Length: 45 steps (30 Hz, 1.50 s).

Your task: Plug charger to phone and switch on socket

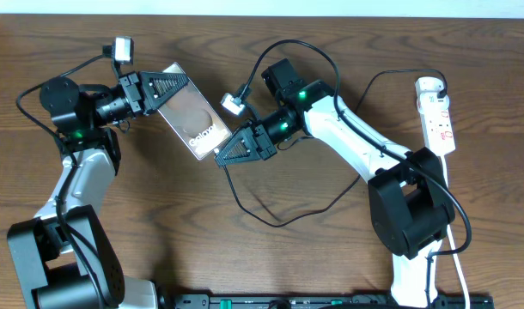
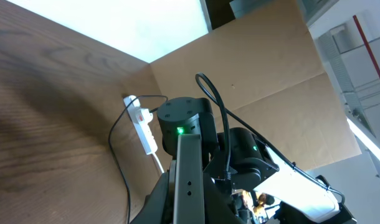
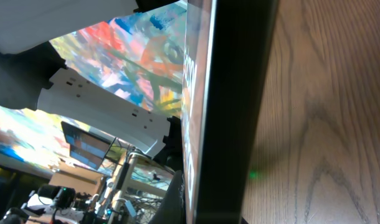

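The phone is held tilted above the wooden table, brownish glossy back up. My left gripper is shut on its far end; in the left wrist view its grey edge runs between the fingers. My right gripper is shut at the phone's near end, where the thin black charger cable comes out from under its tips; the connector itself is hidden. The phone's dark edge fills the right wrist view. The cable loops right toward the white socket, also in the left wrist view.
The socket's white cord runs down the right side past the right arm's base. The left arm's base is at the bottom left. Cardboard panels stand to the right of the table.
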Available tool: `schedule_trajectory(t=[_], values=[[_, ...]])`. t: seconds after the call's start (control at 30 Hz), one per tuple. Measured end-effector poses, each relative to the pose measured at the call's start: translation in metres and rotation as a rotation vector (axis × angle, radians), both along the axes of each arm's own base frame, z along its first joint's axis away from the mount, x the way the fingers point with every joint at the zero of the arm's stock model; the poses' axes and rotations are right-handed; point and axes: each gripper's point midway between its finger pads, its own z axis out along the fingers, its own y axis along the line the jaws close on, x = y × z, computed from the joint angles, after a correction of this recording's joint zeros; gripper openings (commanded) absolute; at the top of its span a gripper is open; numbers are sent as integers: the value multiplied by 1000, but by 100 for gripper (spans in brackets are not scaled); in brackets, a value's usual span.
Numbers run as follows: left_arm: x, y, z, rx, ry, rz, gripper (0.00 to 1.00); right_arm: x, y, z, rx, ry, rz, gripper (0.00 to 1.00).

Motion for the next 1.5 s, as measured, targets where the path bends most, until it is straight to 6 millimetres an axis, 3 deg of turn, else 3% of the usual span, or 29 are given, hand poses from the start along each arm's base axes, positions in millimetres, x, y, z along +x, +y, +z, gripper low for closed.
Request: schedule_trajectory(t=[1.5], values=[[-1,-3,0,5,-10,-11,7,14,-12,0,-12,24,-43,1]])
